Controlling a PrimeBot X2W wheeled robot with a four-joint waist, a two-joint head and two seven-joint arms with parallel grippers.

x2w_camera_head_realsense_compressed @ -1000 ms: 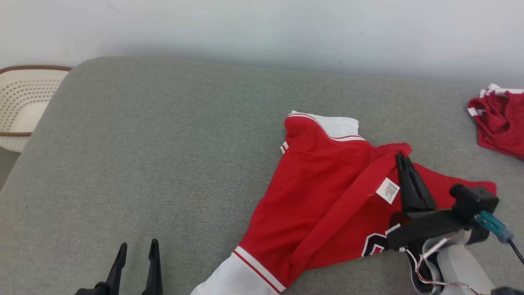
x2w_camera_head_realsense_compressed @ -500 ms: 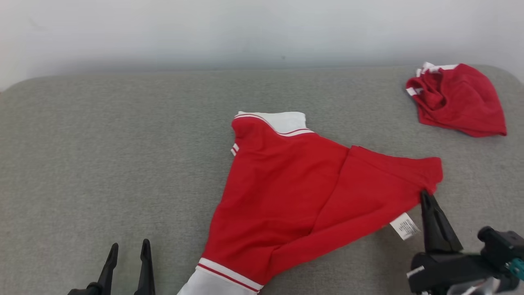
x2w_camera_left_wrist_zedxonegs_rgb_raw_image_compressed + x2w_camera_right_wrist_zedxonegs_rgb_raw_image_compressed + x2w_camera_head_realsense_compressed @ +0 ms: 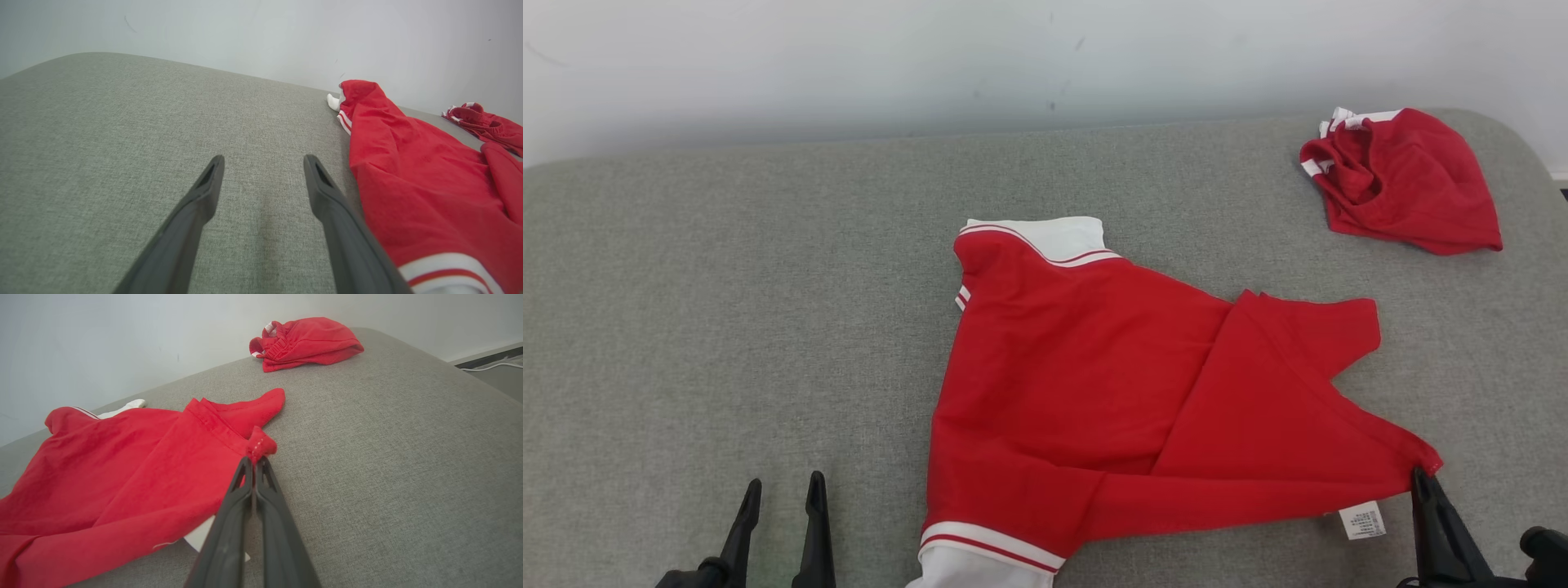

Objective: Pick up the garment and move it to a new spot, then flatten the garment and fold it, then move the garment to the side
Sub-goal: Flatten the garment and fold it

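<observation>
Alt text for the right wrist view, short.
The right gripper, jaws shut, pinches a hem corner of the red garment spread on the grey cushion. A second, crumpled red garment lies farther back by the white wall.

garment (image 3: 1094, 384) | red, white trim | half-flat, creased | mid grey cushion (image 3: 727, 327)

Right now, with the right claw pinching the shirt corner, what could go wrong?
The right claw pinches only a bunched hem tip of the red garment; it might slip free under tension. The left claw stands open beside the garment, holding nothing, so a pull would likely drag the garment instead of flattening it.
</observation>
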